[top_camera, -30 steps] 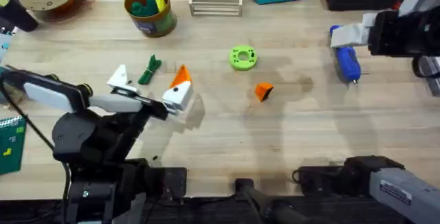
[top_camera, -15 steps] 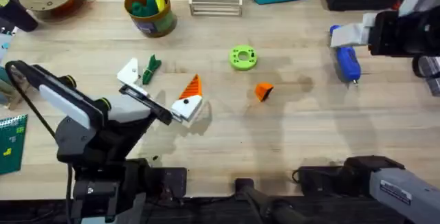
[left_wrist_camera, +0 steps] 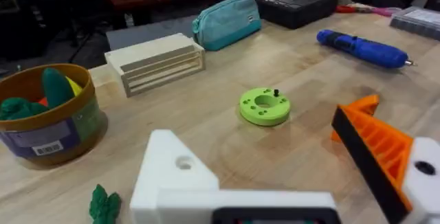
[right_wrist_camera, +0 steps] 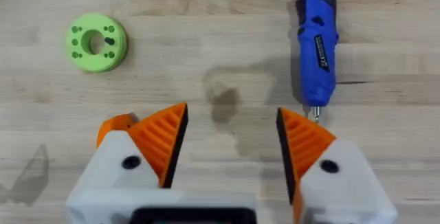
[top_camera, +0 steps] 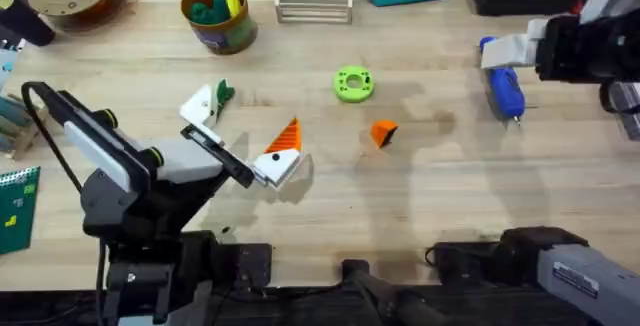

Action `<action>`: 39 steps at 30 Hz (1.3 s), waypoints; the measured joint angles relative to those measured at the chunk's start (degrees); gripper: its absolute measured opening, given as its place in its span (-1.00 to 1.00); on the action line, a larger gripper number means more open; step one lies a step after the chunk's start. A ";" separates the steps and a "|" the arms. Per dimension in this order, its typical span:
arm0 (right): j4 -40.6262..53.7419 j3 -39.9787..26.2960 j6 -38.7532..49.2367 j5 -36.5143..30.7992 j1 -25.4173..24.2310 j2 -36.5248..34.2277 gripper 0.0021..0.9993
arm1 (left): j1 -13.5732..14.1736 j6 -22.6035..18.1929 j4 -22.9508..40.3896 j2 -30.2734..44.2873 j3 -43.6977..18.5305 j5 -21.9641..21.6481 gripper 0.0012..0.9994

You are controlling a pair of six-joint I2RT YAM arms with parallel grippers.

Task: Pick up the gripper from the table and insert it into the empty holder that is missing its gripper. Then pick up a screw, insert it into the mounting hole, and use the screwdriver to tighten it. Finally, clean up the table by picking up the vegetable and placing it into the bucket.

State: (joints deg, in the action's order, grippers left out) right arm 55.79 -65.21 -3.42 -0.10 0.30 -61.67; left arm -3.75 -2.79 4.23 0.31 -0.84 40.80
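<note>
Loose orange gripper point(top_camera: 383, 133) on table, just ahead of left gripper point(top_camera: 245, 131), w/ fingers wide apart, bare holder point(top_camera: 200, 104) missing its pad. Prob. light, stiff, slick plastic; best pinched across flat sides. Right gripper point(right_wrist_camera: 230, 148) open, empty.

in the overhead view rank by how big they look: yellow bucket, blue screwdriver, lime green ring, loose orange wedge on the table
1. Round mustard-yellow bucket
2. Blue pen-shaped screwdriver, close behind, part hidden by the right arm
3. Lime-green plastic ring
4. Loose orange wedge gripper tip, smallest
</note>
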 joint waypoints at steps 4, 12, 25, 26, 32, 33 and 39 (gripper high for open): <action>0.01 0.00 0.00 0.00 0.00 -0.01 0.52 | 0.00 0.00 0.00 0.01 -0.01 0.15 0.99; 0.00 0.00 0.00 0.00 0.00 0.00 0.52 | 0.00 0.00 0.00 0.01 0.00 0.15 0.99; 0.00 0.00 -0.02 0.00 0.00 0.00 0.52 | 0.00 0.00 0.00 0.00 0.00 0.13 0.99; 0.00 0.00 -0.02 0.00 0.00 -0.02 0.52 | 0.00 0.00 0.00 0.01 0.00 0.14 0.99; -0.24 0.00 -0.02 0.03 0.00 0.00 0.52 | 0.00 1.18 0.00 0.00 0.00 0.62 0.99; -0.19 0.00 -0.02 0.26 0.00 0.00 0.52 | 0.00 1.82 0.01 0.01 -0.02 0.66 0.99; 0.20 -0.02 0.43 1.86 2.20 -0.49 0.52 | 0.00 3.87 0.03 0.01 0.00 1.25 0.99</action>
State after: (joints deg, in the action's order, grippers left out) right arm 55.99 -65.23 -2.99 1.76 2.50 -62.16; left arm -3.75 1.08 4.26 0.32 -0.84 42.04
